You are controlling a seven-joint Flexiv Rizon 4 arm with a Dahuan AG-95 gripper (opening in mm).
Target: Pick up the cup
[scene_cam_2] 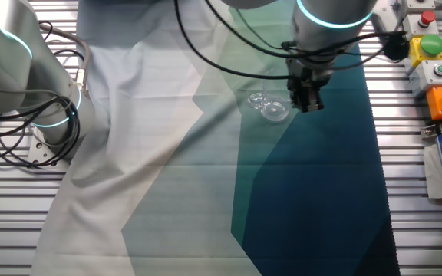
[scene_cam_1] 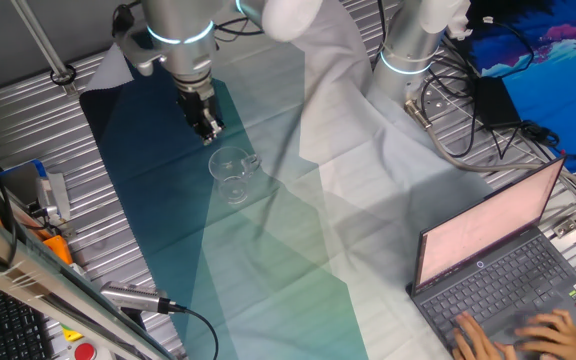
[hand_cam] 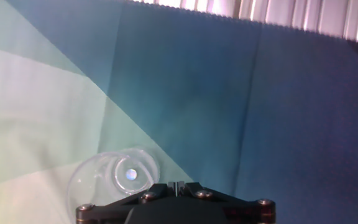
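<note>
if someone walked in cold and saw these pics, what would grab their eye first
Probably the robot arm reaching down over the teal-to-white cloth, its gripper hovering just beside the small clear cup, which stands near the middle of the cloth. Next, the open laptop at the table's corner in one fixed view, with a person's hands on its keys.

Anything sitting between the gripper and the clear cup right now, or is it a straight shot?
Nothing visible blocks it. The small transparent cup stands alone on the blue-green patterned cloth, and the black two-finger gripper hangs just beside it, apart from it. Only bare cloth lies between them in both fixed views.
</note>
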